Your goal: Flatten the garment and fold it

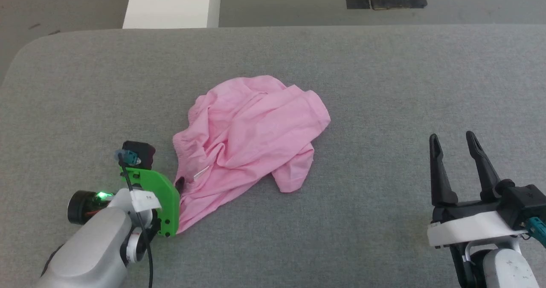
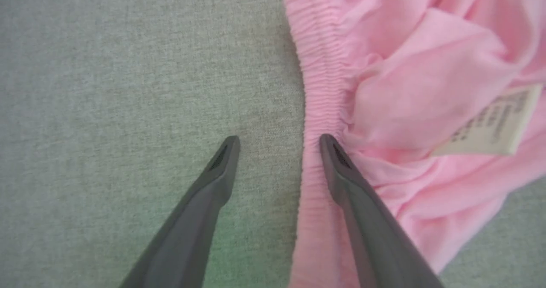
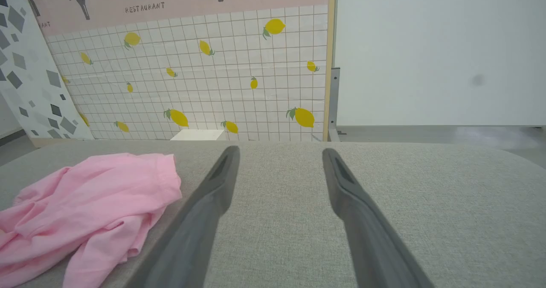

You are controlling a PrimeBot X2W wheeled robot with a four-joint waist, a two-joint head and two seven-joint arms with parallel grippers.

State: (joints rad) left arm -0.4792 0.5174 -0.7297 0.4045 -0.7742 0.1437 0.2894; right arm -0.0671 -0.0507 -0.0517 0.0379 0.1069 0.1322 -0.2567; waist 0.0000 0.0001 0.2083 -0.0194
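Pink, thin, limp shorts (image 1: 251,134) will bunch; I'd pinch their waistband (image 2: 324,79), facing the surface's (image 1: 384,66) left edge, where my left jaws gape, right jaws released.

Crumpled pink garment (image 1: 251,130) on grey table (image 1: 384,74)

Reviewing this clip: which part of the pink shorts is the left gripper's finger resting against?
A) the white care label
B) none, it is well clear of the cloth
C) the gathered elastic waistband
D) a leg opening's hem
C: in the left wrist view, one finger of the open left gripper lies on the garment at its gathered waistband, with the label off to the side.
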